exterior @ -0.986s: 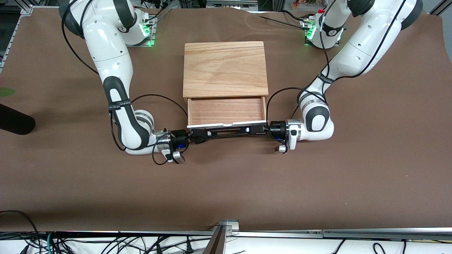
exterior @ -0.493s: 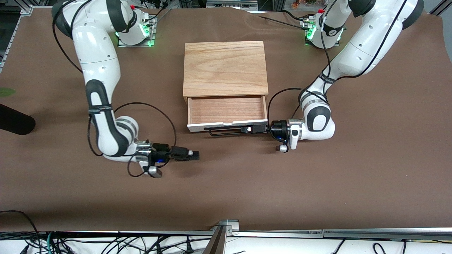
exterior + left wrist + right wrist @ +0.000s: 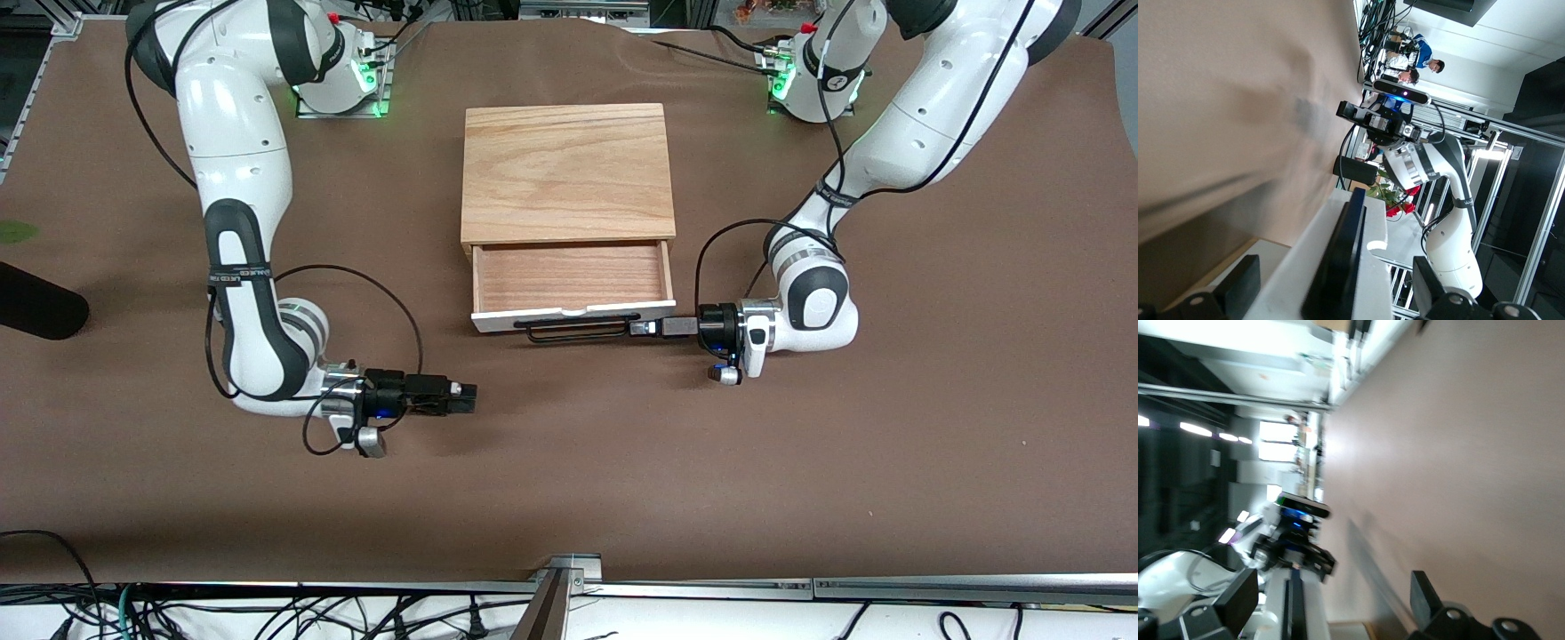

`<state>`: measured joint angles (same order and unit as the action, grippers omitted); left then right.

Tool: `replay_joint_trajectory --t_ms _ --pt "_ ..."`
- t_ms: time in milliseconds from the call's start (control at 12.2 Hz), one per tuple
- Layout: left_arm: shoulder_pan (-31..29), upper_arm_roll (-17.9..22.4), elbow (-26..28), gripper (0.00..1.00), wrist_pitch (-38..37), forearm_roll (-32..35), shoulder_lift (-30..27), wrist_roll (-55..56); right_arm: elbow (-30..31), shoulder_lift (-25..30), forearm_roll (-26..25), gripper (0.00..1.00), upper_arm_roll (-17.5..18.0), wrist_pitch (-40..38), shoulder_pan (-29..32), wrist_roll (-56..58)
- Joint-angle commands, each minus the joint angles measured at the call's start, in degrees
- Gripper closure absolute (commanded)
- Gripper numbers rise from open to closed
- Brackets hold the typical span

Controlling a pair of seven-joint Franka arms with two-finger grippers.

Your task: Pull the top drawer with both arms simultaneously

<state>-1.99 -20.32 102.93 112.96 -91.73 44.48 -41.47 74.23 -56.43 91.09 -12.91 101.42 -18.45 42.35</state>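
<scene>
We see the top drawer (image 3: 571, 277) open: stiff, light, best gripped by its bar handle (image 3: 582, 330). Left pincer (image 3: 652, 327) beside that bar and right pincer (image 3: 455, 397) over bare table (image 3: 800, 462) both gape, empty.

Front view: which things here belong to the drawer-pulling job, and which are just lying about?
Job:
- top drawer, pulled open
- its black bar handle
- left claw, open beside the handle's end
- right claw, open, off the handle, over bare table

Lying about:
- black cylinder at the right arm's end of the table
</scene>
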Motion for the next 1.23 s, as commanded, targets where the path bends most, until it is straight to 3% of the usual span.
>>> replay_joint_trajectory --t_ms 0,164,329,658,986,1151 --pt "-2.3 0.8 3.6 0.00 -0.2 7.4 -6.9 2.8 0.2 5.9 -13.3 0.00 -3.8 -0.2 -0.3 -7.3" --pt "-3.4 4.7 3.6 0.00 -0.3 15.8 -11.1 4.5 0.5 9.3 -24.4 0.00 -6.5 -2.4 -0.2 -11.2" --pt "-5.4 6.2 3.8 0.00 -0.4 25.8 -15.9 8.6 0.4 11.2 -33.7 0.00 -8.6 -5.8 -0.1 -14.0" --pt "-5.0 11.3 7.4 0.00 -0.5 44.8 -29.0 11.9 0.4 16.5 -44.8 0.00 -15.8 -16.5 -0.4 -16.4" --pt "-4.1 12.3 8.1 0.00 0.7 66.7 -36.6 11.3 0.4 25.2 -62.0 0.00 -17.0 -20.0 -1.4 -26.1" --pt "-4.1 12.8 8.1 0.00 0.7 69.1 -39.5 11.1 0.3 29.2 -70.7 0.00 -17.0 -21.5 -4.4 -38.2"
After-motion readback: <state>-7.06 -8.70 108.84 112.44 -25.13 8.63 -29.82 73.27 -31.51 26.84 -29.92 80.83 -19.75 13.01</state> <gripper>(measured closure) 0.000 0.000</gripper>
